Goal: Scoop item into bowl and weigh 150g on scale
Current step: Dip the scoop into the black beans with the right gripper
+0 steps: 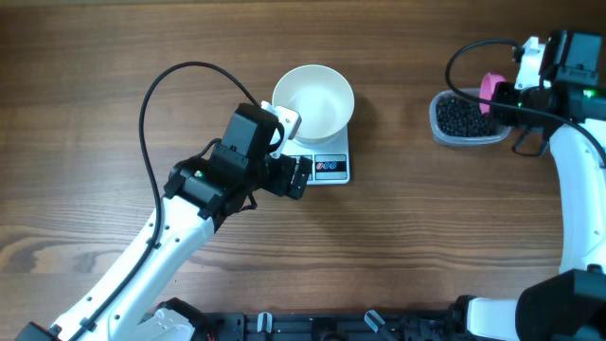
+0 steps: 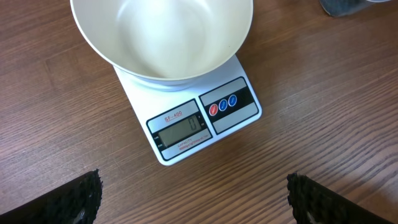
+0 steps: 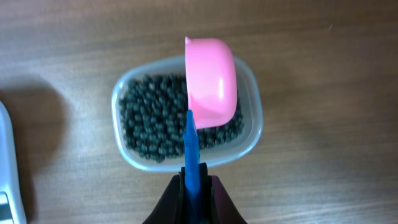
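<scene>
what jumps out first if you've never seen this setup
The pink scoop, pinched by its blue handle in the right arm's fingers, hangs over a clear tub of black beads at the right of the table. At the centre, an empty white bowl sits on a small white scale.

The right tool [image 3: 194, 182] has its two dark fingers clamped on the thin blue handle [image 3: 191, 146] of a pink scoop [image 3: 211, 78]. The scoop is turned so its rounded back faces the camera. It sits over a clear tub [image 3: 252, 127] of black beads [image 3: 152, 121] on the wooden table [image 3: 323, 93]; whether it touches the beads cannot be told.
</scene>
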Controlling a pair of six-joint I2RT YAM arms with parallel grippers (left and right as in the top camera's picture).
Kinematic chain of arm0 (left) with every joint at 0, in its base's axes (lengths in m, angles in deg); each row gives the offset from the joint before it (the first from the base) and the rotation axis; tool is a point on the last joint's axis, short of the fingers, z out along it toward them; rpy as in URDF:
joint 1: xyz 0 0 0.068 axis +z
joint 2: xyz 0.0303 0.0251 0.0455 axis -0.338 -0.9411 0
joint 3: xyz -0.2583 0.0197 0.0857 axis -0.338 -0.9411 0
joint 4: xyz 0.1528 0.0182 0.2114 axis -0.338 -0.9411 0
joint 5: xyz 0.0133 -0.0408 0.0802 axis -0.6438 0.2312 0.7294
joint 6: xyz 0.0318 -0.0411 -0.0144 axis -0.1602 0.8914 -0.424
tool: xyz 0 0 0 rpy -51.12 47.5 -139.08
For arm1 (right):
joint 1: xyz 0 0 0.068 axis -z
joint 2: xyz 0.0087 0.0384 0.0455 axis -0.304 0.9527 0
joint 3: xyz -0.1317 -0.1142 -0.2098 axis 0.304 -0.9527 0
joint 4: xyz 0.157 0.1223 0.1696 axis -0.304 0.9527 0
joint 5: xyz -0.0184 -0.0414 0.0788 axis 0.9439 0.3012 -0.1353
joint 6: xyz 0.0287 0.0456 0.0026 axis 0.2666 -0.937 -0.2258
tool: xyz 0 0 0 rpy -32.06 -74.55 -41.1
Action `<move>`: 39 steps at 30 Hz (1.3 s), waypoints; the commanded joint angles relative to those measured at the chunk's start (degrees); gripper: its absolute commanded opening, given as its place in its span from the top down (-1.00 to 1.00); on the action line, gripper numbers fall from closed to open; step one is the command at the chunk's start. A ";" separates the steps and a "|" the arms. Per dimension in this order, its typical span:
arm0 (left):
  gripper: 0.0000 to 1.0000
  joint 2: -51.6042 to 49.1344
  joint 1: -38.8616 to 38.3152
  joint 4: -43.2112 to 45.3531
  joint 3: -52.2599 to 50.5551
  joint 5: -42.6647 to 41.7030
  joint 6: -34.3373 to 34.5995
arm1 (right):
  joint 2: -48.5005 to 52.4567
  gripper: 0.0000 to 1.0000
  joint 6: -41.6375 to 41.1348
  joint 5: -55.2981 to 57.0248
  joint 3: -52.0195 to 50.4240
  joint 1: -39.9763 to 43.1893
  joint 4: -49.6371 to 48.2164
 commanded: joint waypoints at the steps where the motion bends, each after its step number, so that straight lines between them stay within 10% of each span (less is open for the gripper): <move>1: -1.00 -0.20 -0.11 0.02 -0.48 0.79 0.57 | 2.10 0.91 0.87 0.79 -0.50 0.13 0.90; 39: -1.00 -0.20 -0.11 0.02 -0.48 0.79 0.57 | 10.32 0.91 14.10 -25.57 -0.50 7.21 7.56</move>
